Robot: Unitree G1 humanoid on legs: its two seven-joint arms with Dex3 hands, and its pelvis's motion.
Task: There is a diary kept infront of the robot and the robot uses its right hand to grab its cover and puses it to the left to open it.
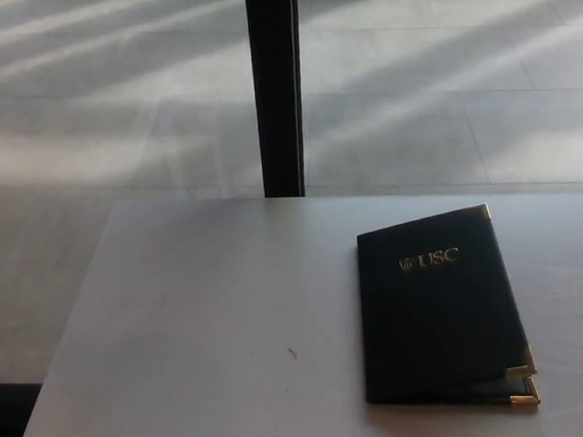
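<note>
Diary (438,313) shut, flat on desk (208,314), spine left. No robot hand in sight, state unknowable. Best catch cover's right edge near gold corners (522,370), swing leftward.

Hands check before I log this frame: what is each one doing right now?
Left hand: not in view.
Right hand: not in view; the diary lies closed and untouched.
</note>
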